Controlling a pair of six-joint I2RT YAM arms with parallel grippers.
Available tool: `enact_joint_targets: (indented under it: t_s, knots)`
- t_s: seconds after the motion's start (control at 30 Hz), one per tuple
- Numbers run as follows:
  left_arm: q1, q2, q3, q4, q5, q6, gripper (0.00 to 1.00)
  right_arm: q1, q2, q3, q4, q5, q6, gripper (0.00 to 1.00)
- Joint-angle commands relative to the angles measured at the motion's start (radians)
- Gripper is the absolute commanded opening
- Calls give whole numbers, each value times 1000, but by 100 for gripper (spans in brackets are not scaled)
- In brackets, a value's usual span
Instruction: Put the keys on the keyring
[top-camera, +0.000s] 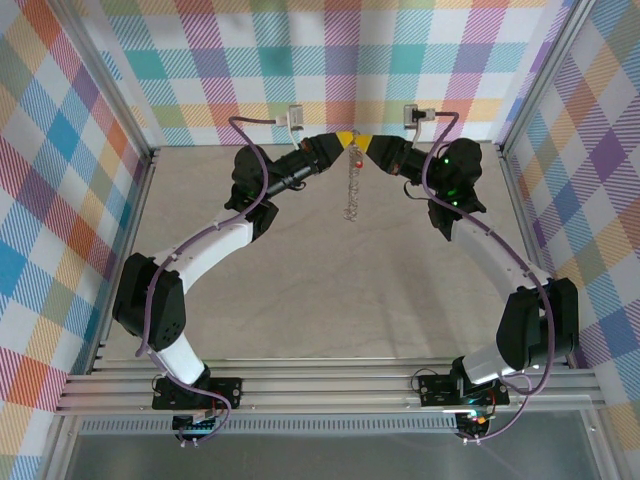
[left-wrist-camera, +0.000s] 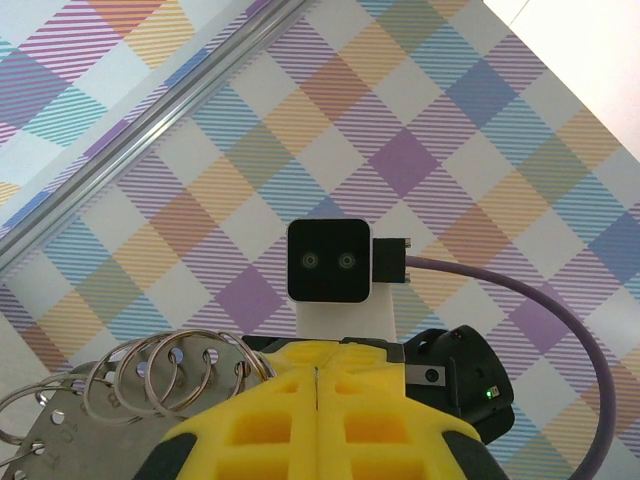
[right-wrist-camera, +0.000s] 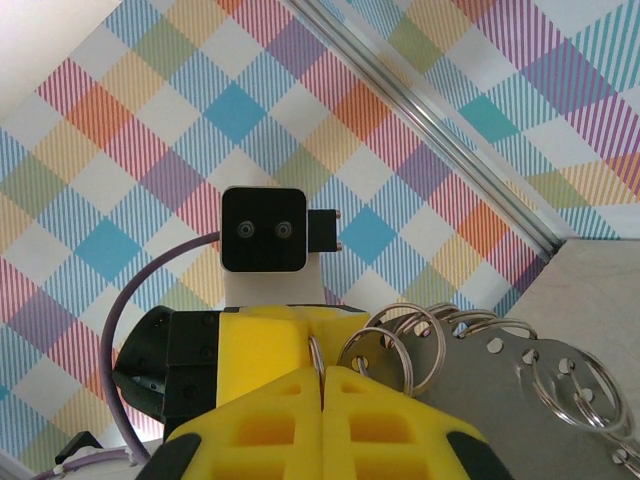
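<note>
With left fingers (left-wrist-camera: 270, 420) and right fingers (right-wrist-camera: 380, 410) pressed together beside the split rings (right-wrist-camera: 400, 345), needed a steady, level plate (right-wrist-camera: 500, 390) while easing the red key (top-camera: 356, 160) onto the keyring (top-camera: 350, 195).

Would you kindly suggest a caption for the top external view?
Left pincer and right pincer, both shut, meet far across the table, keyring and red-headed key at their tips.

Two robot arms, left arm (top-camera: 205, 250), right arm (top-camera: 505, 255); two wrist cameras (left-wrist-camera: 329, 262); two purple cables (top-camera: 262, 168); one red-headed key (top-camera: 355, 160); one perforated metal plate (right-wrist-camera: 480, 400); split rings (right-wrist-camera: 400, 350), at least four, exact count unclear
</note>
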Motion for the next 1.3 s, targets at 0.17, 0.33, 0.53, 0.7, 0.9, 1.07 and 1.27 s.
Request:
enact_joint_targets:
  t_s: [0.17,0.33,0.53,0.7,0.9,1.07,1.27]
  knots:
    - [0,-38,60,-90,8,114,31,-22,4,43,-110,-66,-103,0]
    - [37,-84,110,-297,46,269,55,-76,22,104,-240,-152,-186,0]
    - [82,-51,270,-605,170,453,63,-130,70,173,-315,-284,-254,0]
    - [118,23,412,-801,278,563,64,-141,102,256,-439,-402,-358,0]
    - [130,138,614,-1024,413,690,50,-141,125,334,-585,-494,-461,0]
    - [128,216,728,-1154,472,733,43,-141,136,339,-592,-516,-463,0]
    - [108,233,742,-1148,485,733,41,-140,142,330,-582,-511,-457,0]
